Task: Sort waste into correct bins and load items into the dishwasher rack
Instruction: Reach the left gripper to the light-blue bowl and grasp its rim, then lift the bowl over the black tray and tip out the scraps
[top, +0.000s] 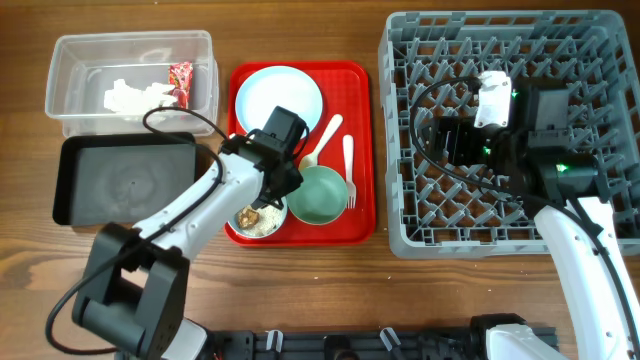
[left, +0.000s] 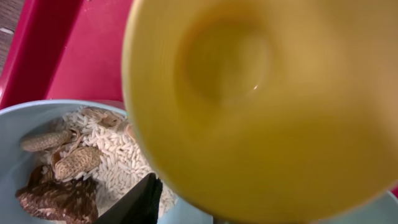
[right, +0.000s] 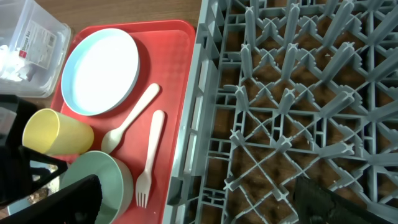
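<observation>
My left gripper (top: 272, 180) is over the red tray and closing beside the small yellow cup (left: 261, 106), at the rim of the pale blue bowl (top: 258, 222) of rice scraps with brown lumps (left: 93, 155). The cup also shows in the right wrist view (right: 55, 132). The pale blue plate (top: 278, 97), mint-green bowl (top: 323, 193), white spoon (top: 320, 145) and white fork (top: 349, 170) lie on the tray. The clear tub (top: 70, 60) holds white tissue (top: 130, 97) and a red wrapper (top: 181, 80). My right gripper (right: 199, 205) is open and empty over the grey rack (top: 510, 220).
The black tray (top: 125, 180) sits in front of the clear tub at the left. The flat red tray (top: 360, 100) lies between the bins and the rack. The rack's upright pegs (right: 286, 99) stand under my right gripper.
</observation>
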